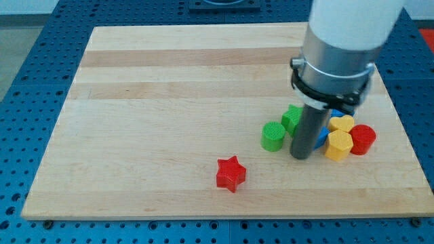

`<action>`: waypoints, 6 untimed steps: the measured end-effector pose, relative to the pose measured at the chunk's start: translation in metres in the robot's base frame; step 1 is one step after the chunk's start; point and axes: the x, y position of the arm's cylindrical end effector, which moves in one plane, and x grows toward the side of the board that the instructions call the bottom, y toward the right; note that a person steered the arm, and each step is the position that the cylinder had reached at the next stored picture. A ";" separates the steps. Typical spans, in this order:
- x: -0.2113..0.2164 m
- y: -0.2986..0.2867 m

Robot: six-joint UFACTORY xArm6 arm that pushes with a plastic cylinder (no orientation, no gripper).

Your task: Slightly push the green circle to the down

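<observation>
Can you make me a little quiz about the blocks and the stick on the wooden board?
1. True or false: the red star sits alone, away from the other blocks.
2. Which block is just to the view's left of my tip? A) green circle B) red cylinder C) yellow hexagon
3. Fill in: behind the rod, toward the view's top, peeks a green ____.

Key: 1 true; 2 A; 3 star. The blue blocks are mostly hidden, so none are quizzed.
</observation>
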 end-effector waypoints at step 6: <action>-0.055 -0.025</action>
